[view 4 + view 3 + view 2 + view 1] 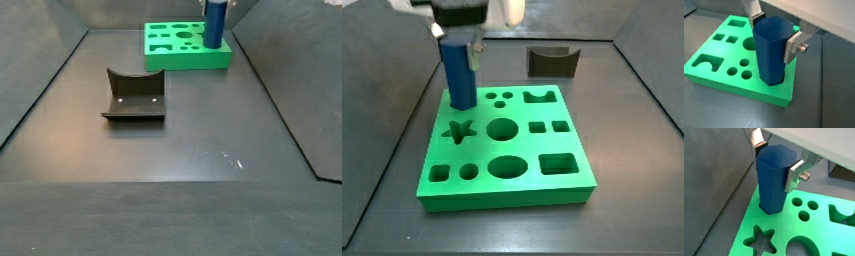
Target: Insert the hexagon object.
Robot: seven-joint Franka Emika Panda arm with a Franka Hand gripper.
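Note:
The hexagon object [771, 183] is a long blue faceted rod. It stands upright, with its lower end meeting the green board [817, 228] at a corner next to the small round holes. I cannot tell how deep it sits. My gripper [776, 163] is shut on the rod's upper part, one silver finger [794, 175] on each side. Both wrist views show this: the rod [769, 57], the gripper [773, 36] and the board [764, 97]. In both side views the rod [460, 80] [213, 28] rises from the board [502, 195] [187, 60] under the gripper [460, 40].
The black block with a curved notch [552, 60] [134, 95] lies on the dark floor, apart from the board. The board's star hole [460, 131], round holes and square holes are open. Low dark walls edge the work area.

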